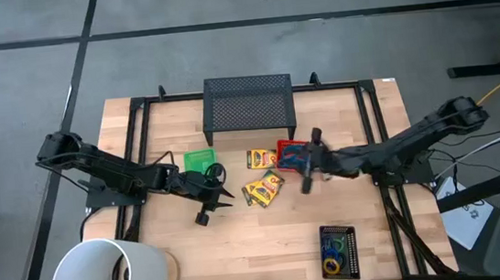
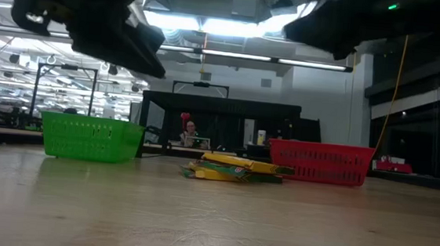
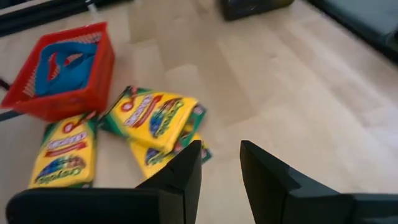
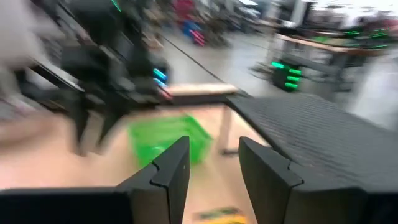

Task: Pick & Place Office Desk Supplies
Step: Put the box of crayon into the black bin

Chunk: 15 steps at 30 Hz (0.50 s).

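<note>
Three yellow crayon boxes (image 3: 152,115) lie mid-table, two overlapping (image 1: 265,188) and one (image 1: 261,157) beside the red mesh tray (image 3: 106,62). A blue cord bundle (image 3: 62,65) rests inside that tray. Coloured rubber-band rings (image 1: 335,253) sit in a small black tray (image 1: 323,243) near the front edge. My left gripper (image 3: 221,149) hovers open and empty above the table, just left of the overlapping boxes (image 1: 226,197). My right gripper (image 4: 213,146) is open and empty, raised over the red tray (image 1: 296,161), facing the green tray (image 4: 168,140).
A green mesh tray (image 1: 199,159) stands behind my left gripper. A large black mesh riser (image 1: 248,103) stands at the far edge. A big white cylinder (image 1: 107,278) lies at the near left corner. Bare wood lies between the crayon boxes and the near edge.
</note>
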### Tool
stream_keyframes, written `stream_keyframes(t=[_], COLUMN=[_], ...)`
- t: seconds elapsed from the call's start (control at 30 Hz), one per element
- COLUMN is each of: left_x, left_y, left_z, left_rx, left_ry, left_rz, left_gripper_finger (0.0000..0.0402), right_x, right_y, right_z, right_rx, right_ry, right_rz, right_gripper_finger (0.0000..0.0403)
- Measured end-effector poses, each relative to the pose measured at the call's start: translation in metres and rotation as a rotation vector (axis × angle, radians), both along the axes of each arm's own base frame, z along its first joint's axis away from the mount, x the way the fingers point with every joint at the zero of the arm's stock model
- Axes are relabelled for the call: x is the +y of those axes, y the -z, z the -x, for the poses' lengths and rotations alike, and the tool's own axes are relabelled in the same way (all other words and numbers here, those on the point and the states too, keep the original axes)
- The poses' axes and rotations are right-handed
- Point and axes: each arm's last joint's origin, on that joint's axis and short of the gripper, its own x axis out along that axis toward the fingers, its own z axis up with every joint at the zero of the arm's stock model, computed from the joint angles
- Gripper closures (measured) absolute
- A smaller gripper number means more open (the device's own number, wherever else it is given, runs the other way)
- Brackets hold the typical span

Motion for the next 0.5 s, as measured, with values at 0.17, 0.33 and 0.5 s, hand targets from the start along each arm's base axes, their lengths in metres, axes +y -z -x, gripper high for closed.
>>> stream_keyframes(t=[0.17, 0.33, 0.5], left_x=[0.002, 0.004, 0.003], left_y=[0.008, 0.016, 0.022], left_z=[-0.001, -0.005, -0.010], left_rx=[0.024, 0.037, 0.030], left_ry=[-0.059, -0.096, -0.098], left_rz=[-0.051, -0.119, -0.127], left_gripper_finger=[0.0292, 0.0292, 0.0292], right_x=[0.012, 0.039, 0.063], right_y=[0.006, 0.013, 0.013], right_z=[-0.033, -0.057, -0.072], right_rx=[0.123, 0.282, 0.394], right_ry=[0.055, 0.058, 0.059], right_rz=[0.064, 0.116, 0.157], right_gripper_finger=[0.0264, 0.0264, 0.0264])
